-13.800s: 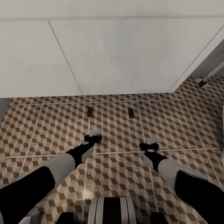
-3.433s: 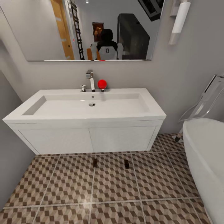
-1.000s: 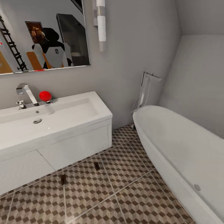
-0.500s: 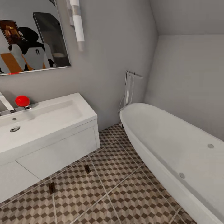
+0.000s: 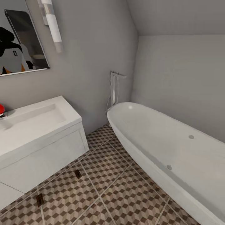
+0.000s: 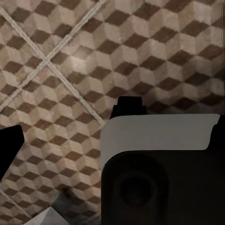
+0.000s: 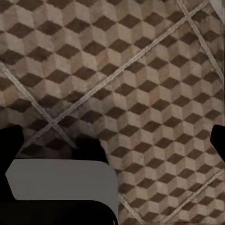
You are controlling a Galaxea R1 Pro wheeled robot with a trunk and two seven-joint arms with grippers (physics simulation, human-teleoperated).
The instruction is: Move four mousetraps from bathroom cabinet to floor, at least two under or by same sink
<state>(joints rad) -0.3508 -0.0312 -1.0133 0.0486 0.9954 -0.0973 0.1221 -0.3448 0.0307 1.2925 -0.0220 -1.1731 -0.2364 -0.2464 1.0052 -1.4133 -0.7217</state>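
Note:
Two mousetraps lie on the bathroom floor (image 5: 106, 187) in front of the vanity, one (image 5: 78, 174) near its right end and one (image 5: 39, 200) further left. The white bathroom sink (image 5: 37, 120) sits at the head view's left. My left gripper (image 6: 117, 131) is open, its black fingertips (image 6: 10, 147) at the picture's sides over patterned tiles (image 6: 70, 61). My right gripper (image 7: 115, 138) is open too, with only tiled floor (image 7: 140, 70) between its fingertips (image 7: 11, 139). The cabinet is in view under the sink.
A long white bathtub (image 5: 162, 147) fills the right side, with a chrome floor-standing tap (image 5: 114, 89) at its far end. A mirror (image 5: 18, 40) and a tube lamp (image 5: 53, 25) hang above the vanity (image 5: 47, 157). A strip of floor runs between tub and vanity.
The head view has swung to the right: sink, mirror and both mousetraps have slid towards the picture's left, and more of the bathtub shows. The mousetraps themselves lie where they were.

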